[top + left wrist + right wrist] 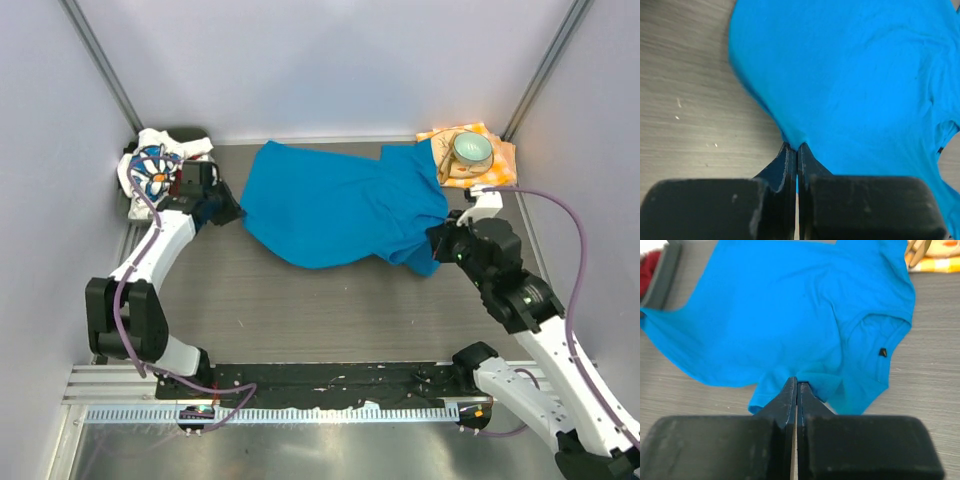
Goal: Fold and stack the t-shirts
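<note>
- The blue t-shirt [340,205] is held up, spread but rumpled, over the far middle of the bench [330,320]. Its long axis is running left to right, and its neckline is sitting towards the right end.
- The jaws of the left arm [150,250] are pinching shut on the shirt's left edge. In the left wrist view the cloth is caught between the tips with no gap showing.
- The jaws of the right arm [520,300] are clamping shut on a bunched fold at the shirt's near right corner, just beside the neckline. Whether that fold is a sleeve or a shoulder, I cannot tell.
- The shirt is therefore hanging slack between the two grips. It is hanging to the right of the left jaws, and to the left and far side of the right jaws. Each arm is nearer its own end.
- The coming move is probably turning on that left-right axis, with both ends needing to travel together to smooth or fold the cloth.
- The daisy-print t-shirt [152,170] is sitting bundled in the far left corner, behind the left arm.
- The red t-shirt [649,267] is only peeking in at the edge of the right wrist view.
- The checked napkin [500,155] is carrying a bowl [471,149] in the far right corner, just beside the shirt's right end.
</note>
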### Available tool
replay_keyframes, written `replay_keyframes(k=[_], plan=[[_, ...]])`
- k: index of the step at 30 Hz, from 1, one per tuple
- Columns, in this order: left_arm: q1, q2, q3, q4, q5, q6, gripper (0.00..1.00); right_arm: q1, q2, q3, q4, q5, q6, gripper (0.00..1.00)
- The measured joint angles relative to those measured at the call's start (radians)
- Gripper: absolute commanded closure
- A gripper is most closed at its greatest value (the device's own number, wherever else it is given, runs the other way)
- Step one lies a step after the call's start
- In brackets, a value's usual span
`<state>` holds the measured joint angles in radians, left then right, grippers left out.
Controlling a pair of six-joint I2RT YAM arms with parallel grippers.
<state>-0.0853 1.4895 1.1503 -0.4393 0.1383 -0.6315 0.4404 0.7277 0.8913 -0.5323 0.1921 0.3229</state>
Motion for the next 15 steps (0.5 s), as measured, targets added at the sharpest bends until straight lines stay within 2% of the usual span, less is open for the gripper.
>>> replay_keyframes(k=[4, 9, 15], plan=[[-0.06, -0.066, -0.048, -0.04, -0.06, -0.024, 1.0, 0.0, -0.056, 0.074, -0.07, -0.012, 0.016, 0.99], [-0.056, -0.234, -0.194, -0.114, -0.164, -0.079, 1.0, 0.0, -0.045, 0.142, -0.157, -0.06, 0.036, 0.99], [-0.056, -0.348, -0.251, -0.21, -0.259, -0.123, 1.0, 0.0, 0.005, 0.15, -0.283, -0.133, 0.069, 0.99]])
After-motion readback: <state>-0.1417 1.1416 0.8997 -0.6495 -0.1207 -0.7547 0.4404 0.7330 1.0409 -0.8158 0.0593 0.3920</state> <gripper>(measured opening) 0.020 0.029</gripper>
